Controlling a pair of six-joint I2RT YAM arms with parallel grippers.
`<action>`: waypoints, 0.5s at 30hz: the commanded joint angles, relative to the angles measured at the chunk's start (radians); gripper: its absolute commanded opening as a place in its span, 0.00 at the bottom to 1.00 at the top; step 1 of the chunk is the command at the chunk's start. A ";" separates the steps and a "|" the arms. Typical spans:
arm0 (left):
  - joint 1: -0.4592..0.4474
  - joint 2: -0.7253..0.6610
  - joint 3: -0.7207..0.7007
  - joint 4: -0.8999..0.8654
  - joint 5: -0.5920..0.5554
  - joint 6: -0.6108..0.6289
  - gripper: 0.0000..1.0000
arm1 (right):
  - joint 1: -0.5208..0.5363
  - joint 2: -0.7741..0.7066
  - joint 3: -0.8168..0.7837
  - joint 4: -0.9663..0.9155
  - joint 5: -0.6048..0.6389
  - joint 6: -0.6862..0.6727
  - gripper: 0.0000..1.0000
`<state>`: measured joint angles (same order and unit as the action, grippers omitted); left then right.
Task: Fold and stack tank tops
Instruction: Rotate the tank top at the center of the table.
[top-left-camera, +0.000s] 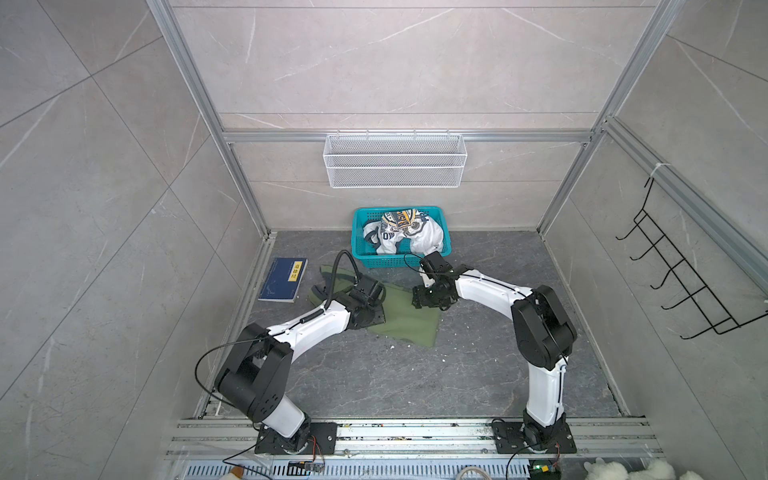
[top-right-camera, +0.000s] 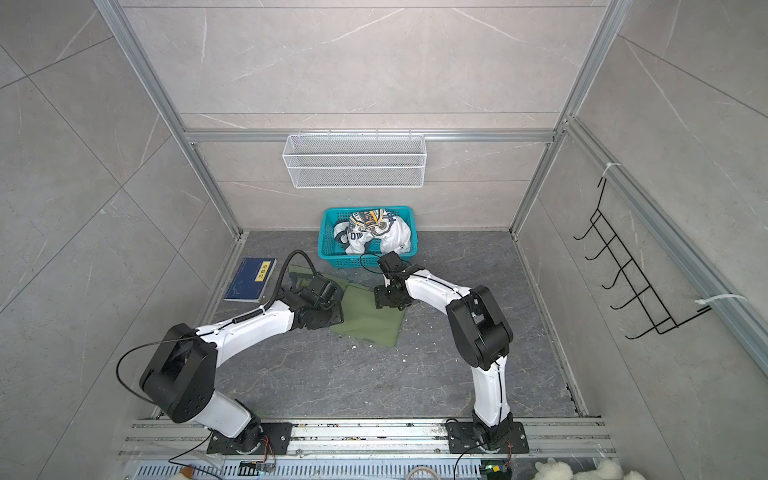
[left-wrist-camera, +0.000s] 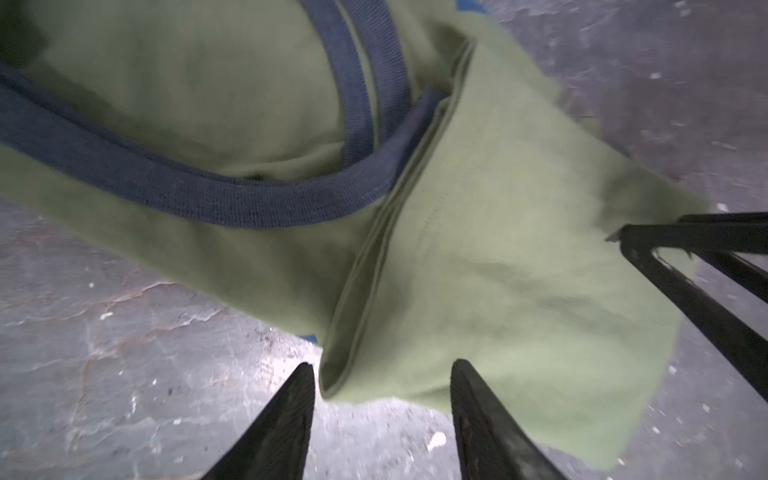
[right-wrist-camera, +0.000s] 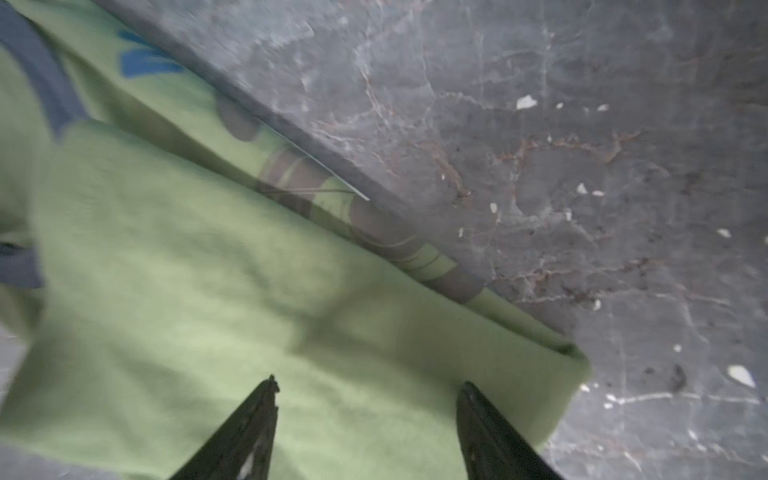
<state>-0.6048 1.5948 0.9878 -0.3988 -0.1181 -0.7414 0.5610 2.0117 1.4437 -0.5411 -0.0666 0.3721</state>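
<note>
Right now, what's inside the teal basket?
A crumpled white tank top, badge print facing up, lies in the teal basket. Anything beneath it, and most of the basket floor, is covered.

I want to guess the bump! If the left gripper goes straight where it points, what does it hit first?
Most likely the olive green tank top: its folded edge lies right ahead of the open left gripper, though depth is unclear.

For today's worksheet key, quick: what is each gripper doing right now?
Left gripper: open, holding nothing, at the edge of the green tank top.
Right gripper: open, holding nothing, over the same top.
</note>
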 joint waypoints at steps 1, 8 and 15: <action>0.045 0.056 -0.002 0.078 0.042 -0.008 0.57 | 0.024 0.029 0.024 -0.068 0.064 -0.034 0.70; 0.109 0.118 0.003 0.044 0.024 0.046 0.55 | 0.089 -0.027 -0.112 -0.051 0.036 0.021 0.70; 0.167 0.040 -0.077 -0.034 -0.043 0.112 0.55 | 0.200 -0.140 -0.279 -0.017 -0.011 0.131 0.70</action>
<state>-0.4637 1.6936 0.9493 -0.3622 -0.1104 -0.6792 0.7040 1.9049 1.2346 -0.5179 -0.0223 0.4274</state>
